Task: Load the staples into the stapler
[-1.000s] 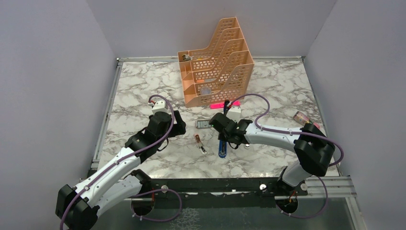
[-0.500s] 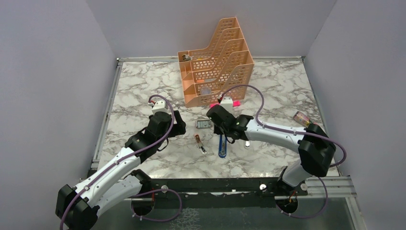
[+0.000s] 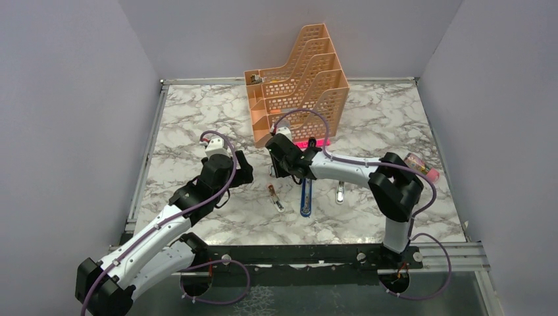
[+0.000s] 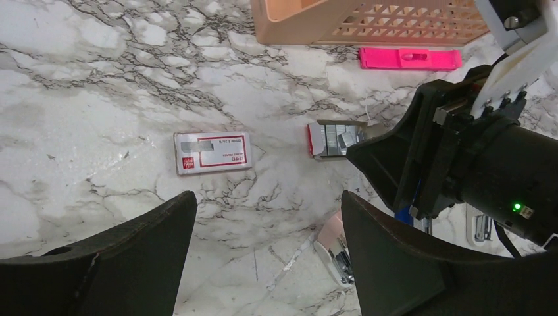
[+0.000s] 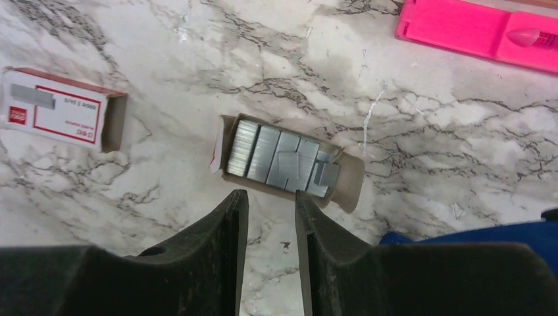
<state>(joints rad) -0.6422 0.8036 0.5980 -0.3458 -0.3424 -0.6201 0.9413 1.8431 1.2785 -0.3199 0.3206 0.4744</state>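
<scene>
The staples lie in an open grey-brown tray point(image 5: 283, 161) on the marble, just beyond the tips of my right gripper point(image 5: 271, 197). Its jaws stand a narrow gap apart with nothing between them. The tray's white box with a red label point(image 5: 62, 112) rests empty to the left. The blue stapler point(image 3: 305, 197) lies lengthwise on the table, near side of the right gripper point(image 3: 281, 168); one blue corner point(image 5: 474, 234) shows in the right wrist view. My left gripper point(image 4: 266, 210) hovers wide open above bare marble, with the box point(image 4: 212, 152) and tray point(image 4: 335, 139) ahead of it.
An orange file organizer point(image 3: 296, 85) stands at the back, a flat bright-pink bar point(image 3: 309, 143) at its foot. A peach-pink oblong piece point(image 3: 273, 196) lies left of the stapler, a small white capsule-like piece point(image 3: 340, 192) right of it. A small item point(image 3: 421, 166) sits at the far right.
My right arm has swung left and back, from over the stapler to over the staple tray. The left arm has barely moved and stays open.
</scene>
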